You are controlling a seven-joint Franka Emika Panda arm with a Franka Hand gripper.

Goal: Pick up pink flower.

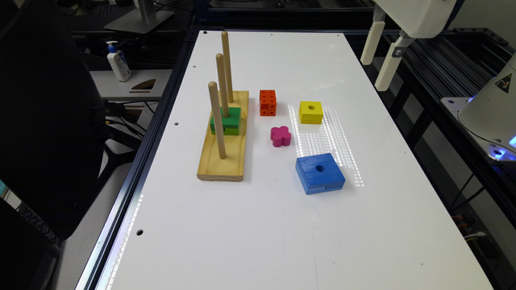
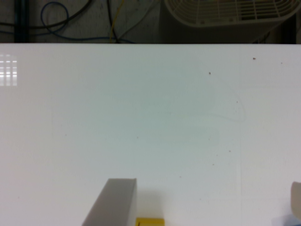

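The pink flower (image 1: 280,135) is a small magenta four-lobed block lying flat on the white table (image 1: 282,241), between the wooden peg board and the blue block. My gripper (image 1: 373,73) hangs high above the table's far edge on the exterior view's right, well away from the flower. In the wrist view its fingers (image 2: 115,202) stand wide apart with nothing held between them, so the gripper (image 2: 207,188) is open and empty. A sliver of the yellow block (image 2: 150,221) shows between the fingers.
A wooden base (image 1: 223,145) carries three upright pegs, with a green block (image 1: 225,121) on the middle peg. An orange cube with holes (image 1: 267,102), a yellow square block (image 1: 311,112) and a blue square block (image 1: 320,173) surround the flower. The robot base (image 1: 489,112) stands at the right.
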